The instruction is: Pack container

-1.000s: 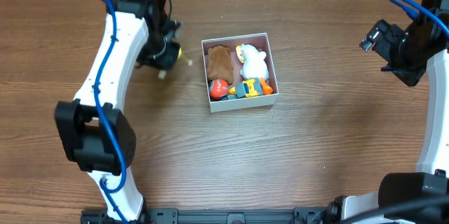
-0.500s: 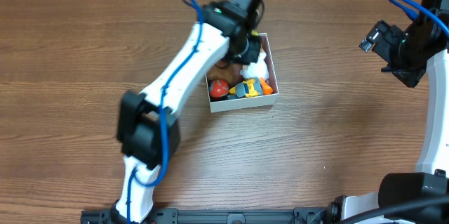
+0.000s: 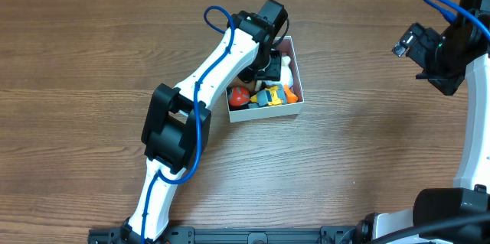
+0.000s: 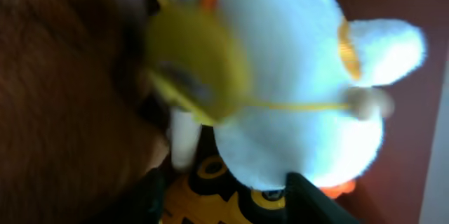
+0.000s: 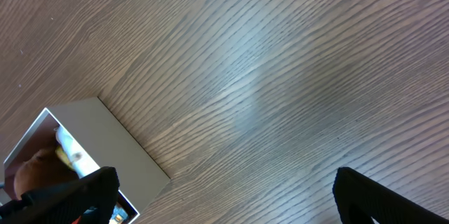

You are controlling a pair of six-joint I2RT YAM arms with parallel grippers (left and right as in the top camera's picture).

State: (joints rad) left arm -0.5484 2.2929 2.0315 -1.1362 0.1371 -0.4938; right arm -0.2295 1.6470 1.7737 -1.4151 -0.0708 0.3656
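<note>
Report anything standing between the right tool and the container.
Nothing visible does. Only bare table lies between the right tool and the container. The left arm reaches into the container from the opposite side and covers part of its opening, so it is not on that path.

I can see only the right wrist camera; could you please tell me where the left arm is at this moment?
Observer: Overhead, the left arm reaches across the container, its wrist covering the far-left part.
Operator: Thank you. Is it holding anything?
Observer: Its wrist view shows the fingers of the left gripper apart, letting go of a small yellow toy.
Operator: What lies under it?
Observer: A white plush bird beside a brown plush, with the blurred small yellow toy in front of them.
</note>
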